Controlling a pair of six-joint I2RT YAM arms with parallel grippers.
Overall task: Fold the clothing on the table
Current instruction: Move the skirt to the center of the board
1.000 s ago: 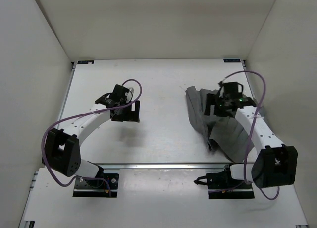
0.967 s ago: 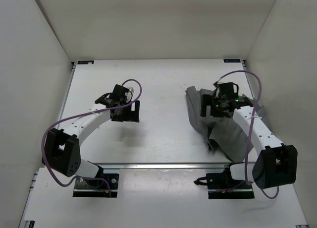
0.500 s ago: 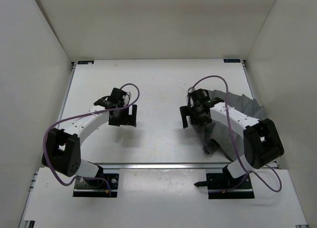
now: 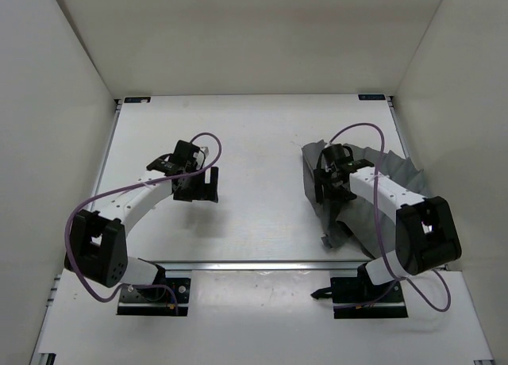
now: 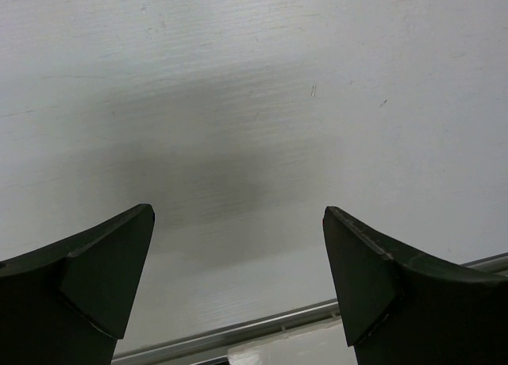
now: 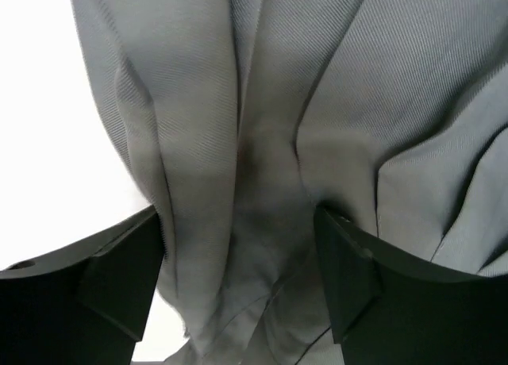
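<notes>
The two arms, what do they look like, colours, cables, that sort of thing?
The left arm and right arm match: white links dotted with small holes, bulky black joints, black base plates. A purple cable runs along each. The left gripper and right gripper each have two dark, wedge-shaped fingers.

The clothing (image 4: 359, 222) is dark grey with loose, uneven folds; the table (image 4: 254, 143) is plain matte white.

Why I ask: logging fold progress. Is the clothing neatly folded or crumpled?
Crumpled, not neatly folded: the clothing lies bunched in uneven ridges on the table, beneath the right gripper.
</notes>
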